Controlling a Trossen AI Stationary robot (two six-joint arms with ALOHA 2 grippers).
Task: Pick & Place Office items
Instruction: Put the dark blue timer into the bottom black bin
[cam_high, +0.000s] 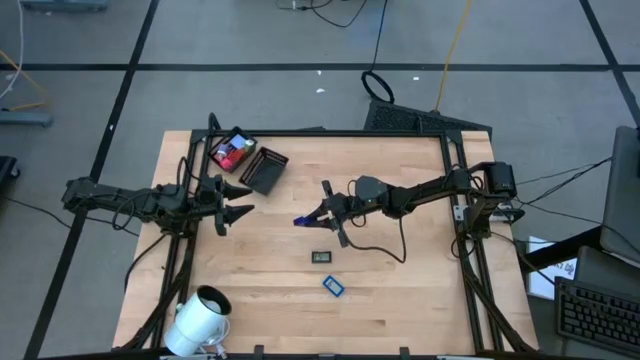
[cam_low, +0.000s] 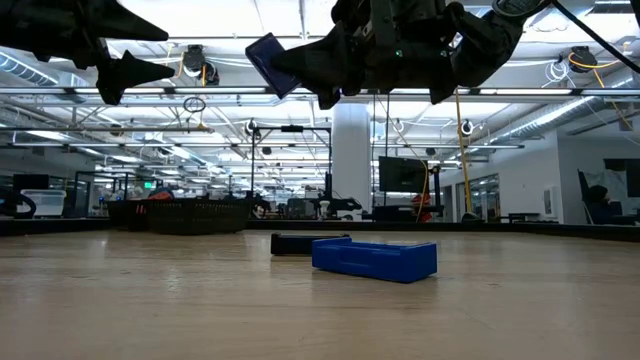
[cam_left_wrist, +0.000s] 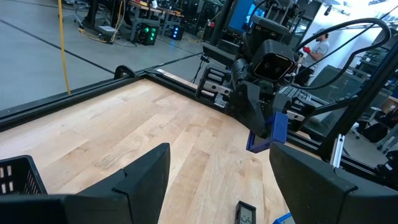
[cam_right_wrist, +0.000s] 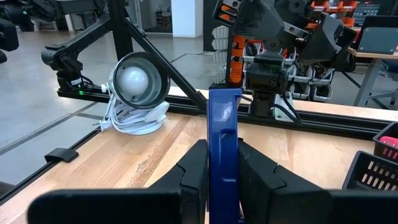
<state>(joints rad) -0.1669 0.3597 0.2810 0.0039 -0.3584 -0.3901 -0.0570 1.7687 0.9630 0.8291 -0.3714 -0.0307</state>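
My right gripper (cam_high: 318, 213) hangs above the middle of the table, shut on a dark blue flat rectangle (cam_high: 303, 221), which shows high in the low view as the blue rectangle (cam_low: 268, 62). A dark item (cam_high: 322, 256) and a blue item (cam_high: 333, 286) lie flat on the table nearer the near edge. The black tray (cam_high: 262, 170) at the far left holds red items (cam_high: 232, 152). My left gripper (cam_high: 238, 200) hovers open just near of the tray, above the table, touching nothing. My right gripper pinches the dark blue rectangle between its two fingers, one on each flat face (cam_right_wrist: 224, 134). The fingers (cam_right_wrist: 194, 168) come level from the table's right side, slanting a little down. The rectangle stands on edge, sticks out past the fingertips toward the left, and is lifted clear of the table.
A large white cylinder (cam_high: 200, 318) lies at the near left corner, with its cord beside it. Black rails frame the table's edges (cam_high: 350, 133). Bare wood lies between the two grippers and along the near right part of the table. A cable (cam_high: 385, 245) hangs above the table beside the right arm.
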